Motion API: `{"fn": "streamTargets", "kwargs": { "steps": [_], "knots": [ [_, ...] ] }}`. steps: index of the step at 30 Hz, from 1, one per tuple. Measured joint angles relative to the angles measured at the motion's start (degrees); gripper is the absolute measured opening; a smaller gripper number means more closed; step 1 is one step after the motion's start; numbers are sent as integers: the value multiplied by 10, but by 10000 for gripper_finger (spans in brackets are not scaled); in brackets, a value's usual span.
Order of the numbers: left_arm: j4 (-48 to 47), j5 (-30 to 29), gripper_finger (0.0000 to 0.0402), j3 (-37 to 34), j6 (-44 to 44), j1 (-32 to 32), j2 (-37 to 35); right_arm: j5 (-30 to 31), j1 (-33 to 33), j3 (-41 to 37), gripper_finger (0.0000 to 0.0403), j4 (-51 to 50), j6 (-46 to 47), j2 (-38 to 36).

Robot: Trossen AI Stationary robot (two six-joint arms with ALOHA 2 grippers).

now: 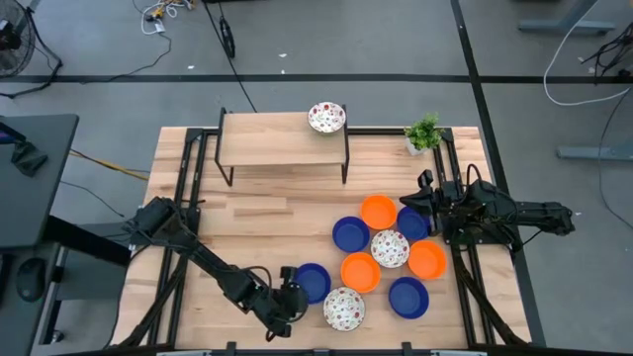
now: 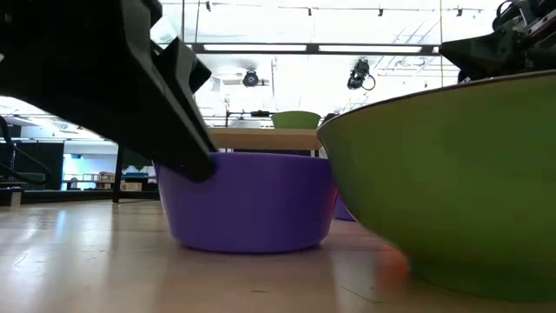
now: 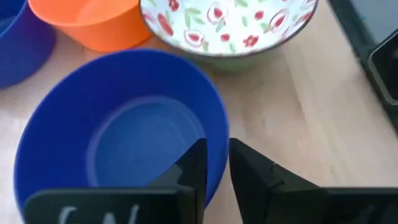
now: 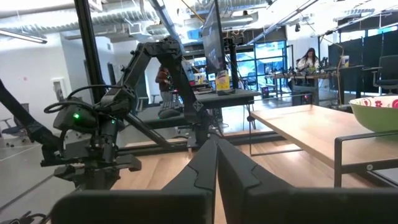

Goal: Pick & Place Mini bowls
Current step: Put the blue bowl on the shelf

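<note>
Several mini bowls, orange, dark blue and speckled white, sit in a cluster on the table's right half (image 1: 390, 248). One more speckled bowl (image 1: 326, 117) stands on the wooden riser. My left gripper (image 1: 287, 297) is at the near edge, closing on a dark blue bowl (image 1: 313, 282) that stands apart on the cluster's left. A speckled bowl (image 3: 230, 25) and an orange one (image 3: 87, 22) lie just to its right. My right gripper (image 1: 420, 193) waits shut at the cluster's far right side, touching nothing. My left gripper is closing on the dark blue bowl's rim (image 3: 217, 152) on the side toward the table's left. One finger (image 3: 193, 168) is inside the bowl and the other (image 3: 249, 177) outside its wall. The fingers slant down from the left. The bowl's base rests on the table (image 2: 248, 243).
A wooden riser shelf (image 1: 285, 138) stands at the table's far middle. A small green potted plant (image 1: 423, 132) is at the far right corner. Bare wood lies in the left and middle of the table (image 1: 267, 213). People and desks show in the room beyond.
</note>
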Motion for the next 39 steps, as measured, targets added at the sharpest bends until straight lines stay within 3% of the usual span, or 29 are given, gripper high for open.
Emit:
{"fn": "streamTargets", "kwargs": {
  "steps": [10,15,19,24,30,39],
  "knots": [
    [-3,0,13,0,1,7,0,0,0,0,18,0,0,0],
    [-7,0,9,0,0,7,-13,0,0,0,18,0,0,0],
    [-46,-25,6,0,0,13,-72,0,0,0,18,0,0,0],
    [-149,-98,5,0,17,42,-187,0,0,0,18,0,0,0],
    [-213,-94,5,0,119,159,-309,0,0,0,18,0,0,0],
    [-229,39,5,0,314,414,-366,0,0,0,18,0,0,0]
  ]
}}
